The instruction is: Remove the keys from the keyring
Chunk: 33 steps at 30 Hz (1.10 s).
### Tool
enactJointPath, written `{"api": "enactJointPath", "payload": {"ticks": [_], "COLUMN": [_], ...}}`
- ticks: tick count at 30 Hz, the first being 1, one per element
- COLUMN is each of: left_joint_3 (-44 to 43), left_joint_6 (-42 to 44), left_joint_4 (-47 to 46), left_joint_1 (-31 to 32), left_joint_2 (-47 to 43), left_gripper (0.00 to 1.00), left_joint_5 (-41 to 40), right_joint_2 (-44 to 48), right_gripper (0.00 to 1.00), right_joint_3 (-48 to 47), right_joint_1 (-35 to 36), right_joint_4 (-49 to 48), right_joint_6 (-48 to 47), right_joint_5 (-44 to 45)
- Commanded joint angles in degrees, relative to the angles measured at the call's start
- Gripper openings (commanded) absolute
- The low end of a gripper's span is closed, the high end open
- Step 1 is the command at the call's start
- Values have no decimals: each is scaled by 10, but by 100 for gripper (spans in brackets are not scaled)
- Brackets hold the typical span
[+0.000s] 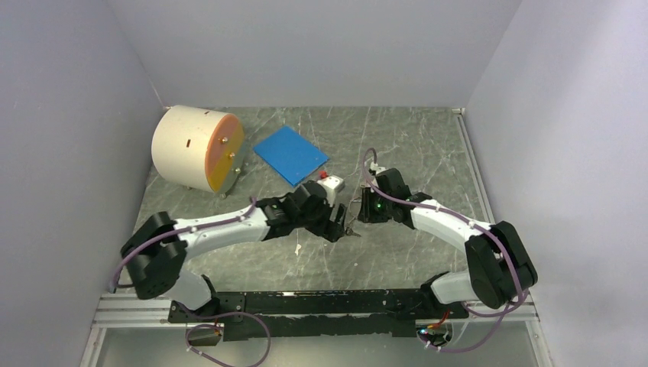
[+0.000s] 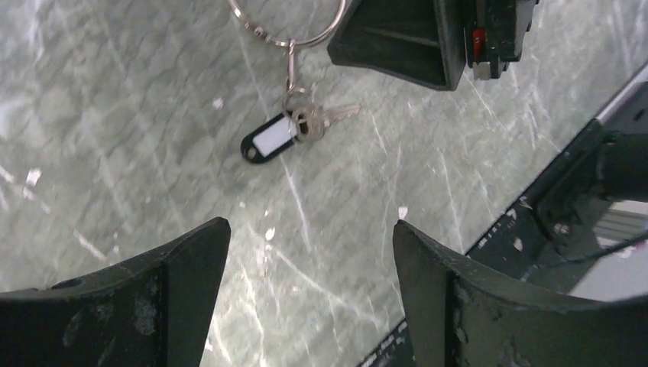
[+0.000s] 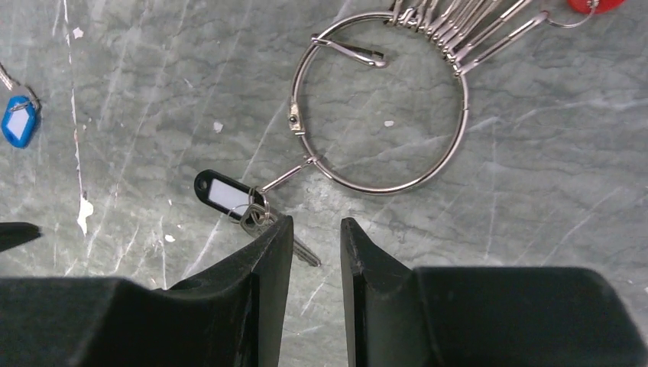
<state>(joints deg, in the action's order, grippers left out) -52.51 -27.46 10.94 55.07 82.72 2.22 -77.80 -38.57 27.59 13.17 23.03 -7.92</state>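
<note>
The keyring [image 3: 380,103] is a thin silver loop lying flat on the table, with several wire clips bunched at its top. A small silver key [image 3: 256,218] with a black, white-labelled tag [image 3: 221,193] hangs off its lower left by a clip. A red tag [image 3: 596,4] shows at the top edge. My right gripper [image 3: 315,229] hovers just below the ring, jaws narrowly apart and empty, its left finger over the key. My left gripper [image 2: 309,229] is wide open and empty, a short way from the same key [image 2: 325,118] and black tag [image 2: 267,139].
A blue-and-white tag [image 3: 17,122] lies apart to the left. A blue square pad [image 1: 290,154] and a cream cylinder with an orange face [image 1: 199,149] stand behind the grippers. Grey walls close both sides.
</note>
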Motion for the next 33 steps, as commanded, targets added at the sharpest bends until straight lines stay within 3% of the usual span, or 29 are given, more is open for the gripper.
{"api": "enactJointPath", "payload": {"ticks": [1,15,33], "left_joint_3": [-51,16,49], "left_joint_6": [41,7,2], "left_joint_4": [-53,-105,-147], "left_joint_1": [29,30,29], "left_joint_2": [58,47,35], "left_gripper": [83,84,84], "left_joint_5": [-74,-73,-62], "right_joint_2": [-2,-66,-161], "right_gripper": [33,34,25], "right_joint_3": [-2,-53,-120], "right_joint_1": [-10,-8,35], "right_joint_4": [-35,-38,43], "right_joint_6": [-4,-25,-51], "right_joint_5": [-21,-55,118]}}
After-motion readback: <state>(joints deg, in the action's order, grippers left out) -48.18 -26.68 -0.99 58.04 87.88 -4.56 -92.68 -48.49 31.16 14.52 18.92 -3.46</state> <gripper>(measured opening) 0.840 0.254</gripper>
